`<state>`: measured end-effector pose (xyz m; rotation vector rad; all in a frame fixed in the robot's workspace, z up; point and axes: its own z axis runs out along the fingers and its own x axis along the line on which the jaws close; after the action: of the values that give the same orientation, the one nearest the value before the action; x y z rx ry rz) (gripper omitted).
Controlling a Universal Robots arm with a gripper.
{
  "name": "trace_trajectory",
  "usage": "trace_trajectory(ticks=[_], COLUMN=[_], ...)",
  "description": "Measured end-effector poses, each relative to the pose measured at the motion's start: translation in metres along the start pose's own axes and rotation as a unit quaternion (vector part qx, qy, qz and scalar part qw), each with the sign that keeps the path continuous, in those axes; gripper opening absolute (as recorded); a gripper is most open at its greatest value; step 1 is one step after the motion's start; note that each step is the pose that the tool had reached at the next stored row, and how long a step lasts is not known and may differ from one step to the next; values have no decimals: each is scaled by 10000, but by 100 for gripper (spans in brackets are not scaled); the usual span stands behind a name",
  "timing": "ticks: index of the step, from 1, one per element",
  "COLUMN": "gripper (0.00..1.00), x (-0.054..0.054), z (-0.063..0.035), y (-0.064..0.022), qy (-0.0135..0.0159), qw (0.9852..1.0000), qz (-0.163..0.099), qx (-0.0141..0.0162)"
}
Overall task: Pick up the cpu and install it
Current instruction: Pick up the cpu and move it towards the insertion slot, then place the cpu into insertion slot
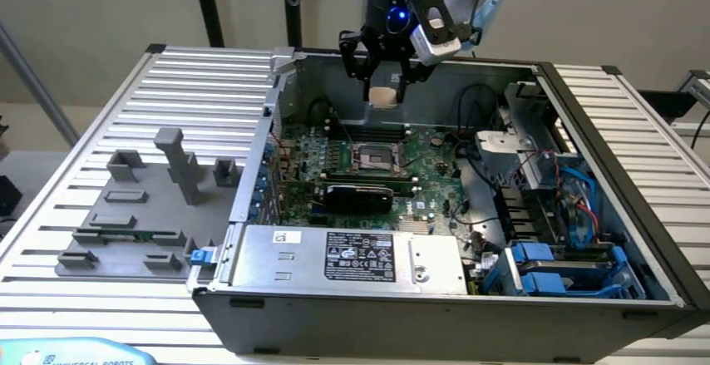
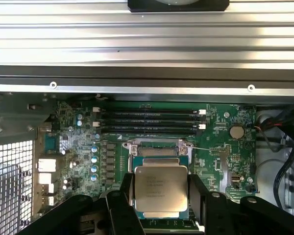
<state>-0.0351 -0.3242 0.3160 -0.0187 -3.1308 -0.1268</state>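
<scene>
The cpu [image 1: 384, 96], a small square chip with a silvery top and pale edge, hangs between the black fingers of my gripper [image 1: 384, 89], which is shut on it. It is held high over the back part of the open computer case [image 1: 332, 311], above the green motherboard [image 1: 427, 153]. The empty metal-framed socket [image 1: 372, 159] lies lower, toward the front. In the wrist view the cpu [image 2: 160, 188] sits flat between the two fingers [image 2: 123, 198], and the socket [image 2: 159, 149] shows just beyond it. My gripper [image 2: 160, 200] grips the chip by two opposite edges.
Black memory slots [image 2: 149, 122] run beside the socket. A power supply [image 1: 332, 257] fills the case front, with blue drive caddies [image 1: 554, 269] and cables at the exterior view's right. Grey fixture blocks [image 1: 178, 165] and a green memory stick [image 1: 128, 234] lie on the slatted table [image 1: 66, 174].
</scene>
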Motion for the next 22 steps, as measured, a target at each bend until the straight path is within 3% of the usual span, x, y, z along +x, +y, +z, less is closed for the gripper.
trace_trajectory(ticks=[18, 19, 22], gripper=[55, 55, 55], x=[-1, -1, -1], z=[3, 7, 13], y=[0, -1, -1], qy=[-1, -7, -28], qw=[10000, 10000, 9994], qz=[0, 82, 353], qx=[4, 20, 18])
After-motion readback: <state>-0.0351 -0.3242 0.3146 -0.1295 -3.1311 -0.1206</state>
